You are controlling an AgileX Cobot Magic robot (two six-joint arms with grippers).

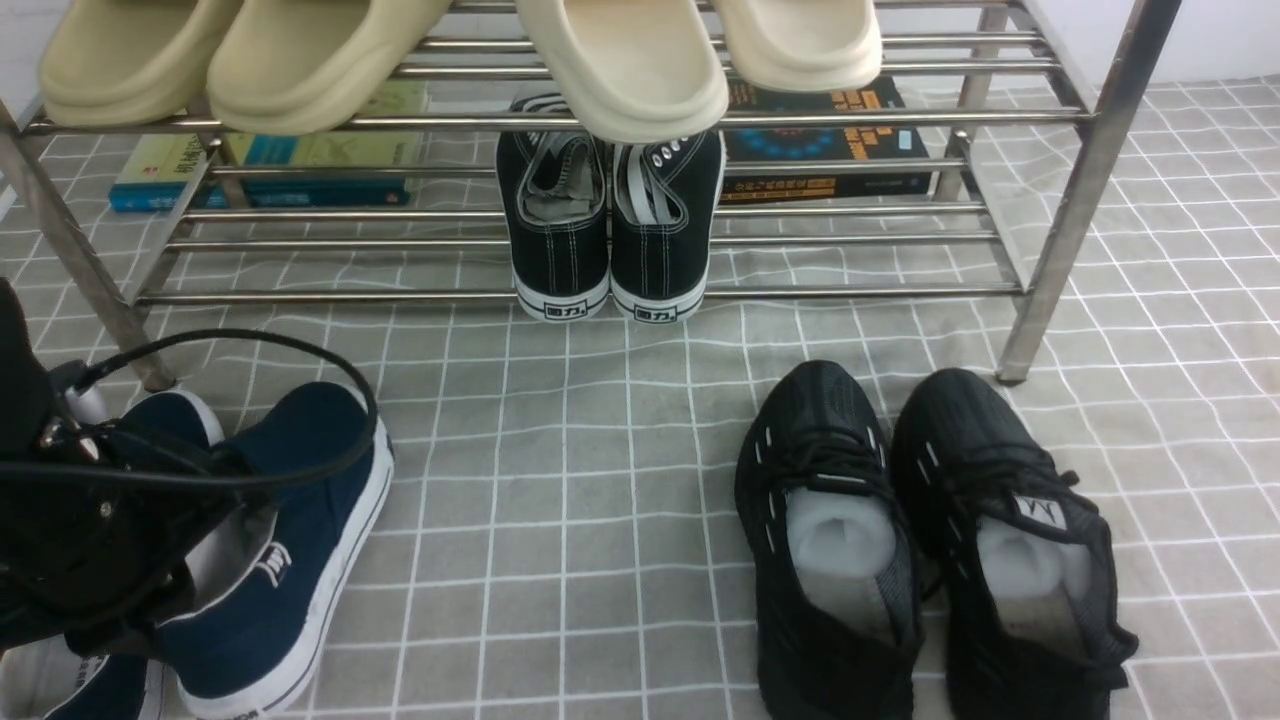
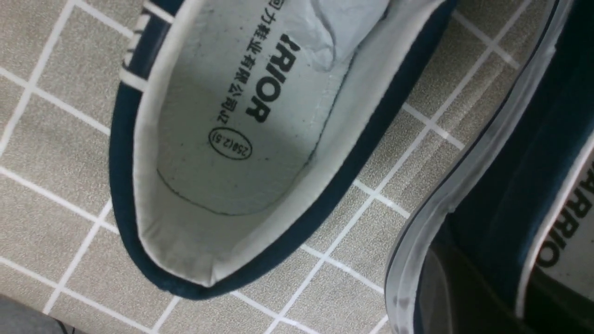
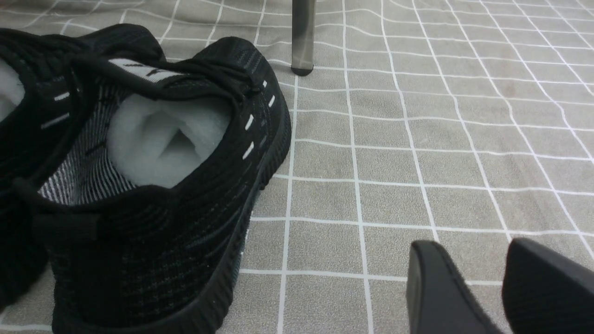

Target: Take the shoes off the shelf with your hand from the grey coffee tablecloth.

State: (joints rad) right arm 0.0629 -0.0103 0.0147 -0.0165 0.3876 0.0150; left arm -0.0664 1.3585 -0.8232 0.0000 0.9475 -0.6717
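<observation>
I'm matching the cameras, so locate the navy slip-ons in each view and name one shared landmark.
Front view: navy slip-ons at lower left, partly behind a black cable.
Left wrist view: close up from above, one shoe's grey insole showing, its mate alongside.
Right wrist view: not in it.
Shared landmark: the grey checked tablecloth.

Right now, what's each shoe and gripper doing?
navy shoes, on the cloth, off the shelf
black sneakers, on the shelf's lower tier
mesh shoes, on the cloth, stuffed
slippers, on the top tier
left gripper, shut, at the navy shoes
right gripper, open, empty
</observation>
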